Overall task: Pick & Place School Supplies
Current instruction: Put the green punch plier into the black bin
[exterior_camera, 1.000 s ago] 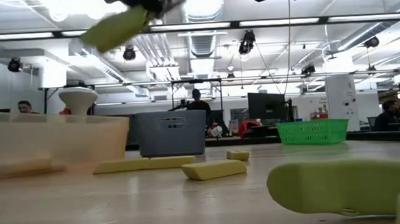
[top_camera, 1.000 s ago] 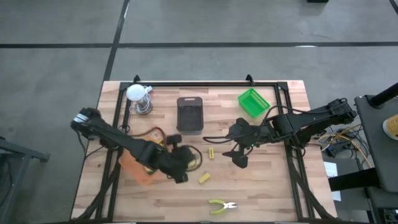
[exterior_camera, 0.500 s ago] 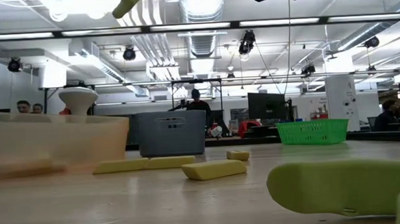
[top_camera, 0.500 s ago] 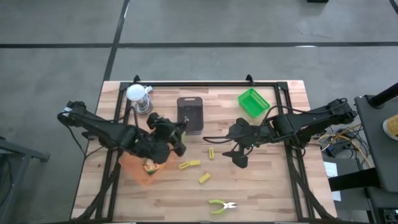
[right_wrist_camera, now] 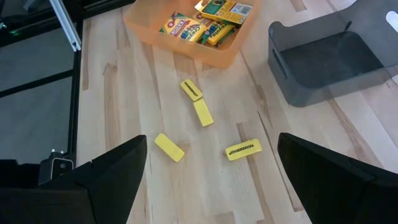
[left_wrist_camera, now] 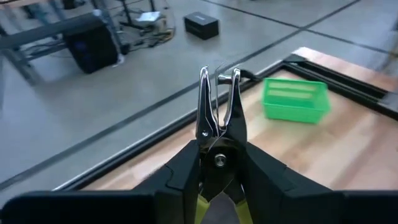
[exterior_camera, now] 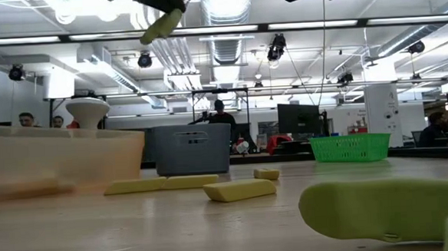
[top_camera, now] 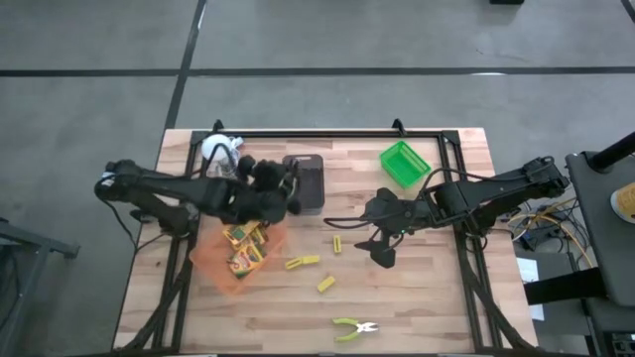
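My left gripper (top_camera: 283,196) is above the table beside the black tray (top_camera: 304,182), shut on a small lime-handled tool with shiny metal jaws (left_wrist_camera: 217,112). A second lime-handled tool (top_camera: 354,327) lies flat near the table's near edge. Four short yellow sticks (top_camera: 303,263) (top_camera: 325,285) (top_camera: 336,244) lie flat mid-table. Yellow-green crayon boxes (top_camera: 241,248) lie in the orange tray (top_camera: 210,266). My right gripper (top_camera: 382,250) hangs open and empty right of the sticks, above the table. My left gripper pinches the tool between its two dark fingers (left_wrist_camera: 180,177) by the handle part just behind the pivot (left_wrist_camera: 214,198). The metal jaws stick out forward past the fingers, toward the green tray. The tool is lifted clear; a lime handle (exterior_camera: 162,26) slants down below the gripper.
A green tray (top_camera: 404,164) stands at the far right and a white-topped metal object (top_camera: 220,154) at the far left. A black frame rail (top_camera: 327,134) runs along the far edge. People stand in the room behind the table (exterior_camera: 220,114).
My left gripper has gone from near the yellow sticks, past the orange tray, toward the table's far edge, to the left side of the black tray, carrying the lime-handled tool clear of the table. The crayon boxes in the orange tray have come into view.
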